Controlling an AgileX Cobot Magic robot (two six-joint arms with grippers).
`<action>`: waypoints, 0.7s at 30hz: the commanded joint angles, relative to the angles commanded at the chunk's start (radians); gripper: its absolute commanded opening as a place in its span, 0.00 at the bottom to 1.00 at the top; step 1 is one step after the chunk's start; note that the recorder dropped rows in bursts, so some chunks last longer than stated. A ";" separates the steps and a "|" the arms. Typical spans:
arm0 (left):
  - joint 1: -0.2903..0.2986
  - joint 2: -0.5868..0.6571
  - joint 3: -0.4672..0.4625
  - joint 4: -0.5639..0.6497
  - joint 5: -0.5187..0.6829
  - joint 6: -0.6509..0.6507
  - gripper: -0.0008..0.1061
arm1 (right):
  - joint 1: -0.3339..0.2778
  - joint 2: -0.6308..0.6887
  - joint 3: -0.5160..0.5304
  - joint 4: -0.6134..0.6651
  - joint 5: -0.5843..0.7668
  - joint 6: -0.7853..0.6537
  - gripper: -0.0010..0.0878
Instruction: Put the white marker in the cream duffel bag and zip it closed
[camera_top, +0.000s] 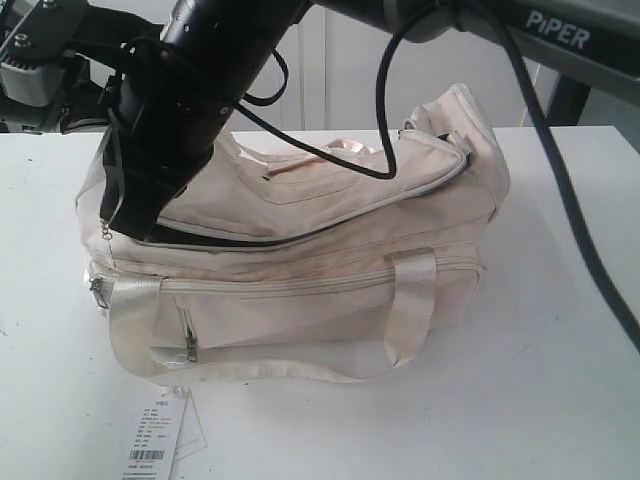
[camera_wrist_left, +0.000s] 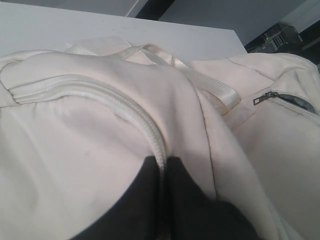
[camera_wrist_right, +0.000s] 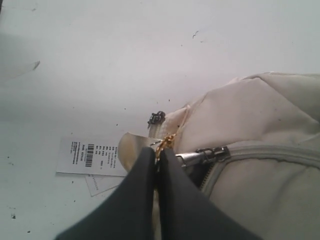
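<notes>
The cream duffel bag (camera_top: 300, 290) lies lengthwise on the white table (camera_top: 540, 380), its right end standing highest. A dark slit runs along the edge of its top flap. My right gripper (camera_top: 125, 215) reaches across to the bag's left end. In the right wrist view this gripper (camera_wrist_right: 159, 150) is shut on the gold chain pull beside the metal zipper slider (camera_wrist_right: 202, 156). My left gripper (camera_wrist_left: 162, 162) is shut on the bag's raised cream zipper ridge (camera_wrist_left: 125, 107); in the exterior view the right arm hides it. The white marker is not in view.
A white paper tag with a barcode (camera_top: 155, 440) lies on the table in front of the bag's left end. A looped strap handle (camera_top: 410, 300) hangs over the front, beside the front pocket's zipper pull (camera_top: 190, 345). A black cable (camera_top: 570, 220) crosses above the right side.
</notes>
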 joint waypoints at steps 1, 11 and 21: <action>0.000 0.000 0.000 0.000 0.000 0.000 0.01 | 0.000 0.000 0.000 0.000 0.000 0.000 0.01; 0.000 0.000 0.000 0.000 -0.002 0.000 0.01 | 0.011 -0.032 0.029 -0.002 0.000 0.016 0.01; 0.000 0.000 0.000 0.000 -0.002 0.000 0.01 | 0.018 -0.057 0.059 -0.019 0.000 0.016 0.01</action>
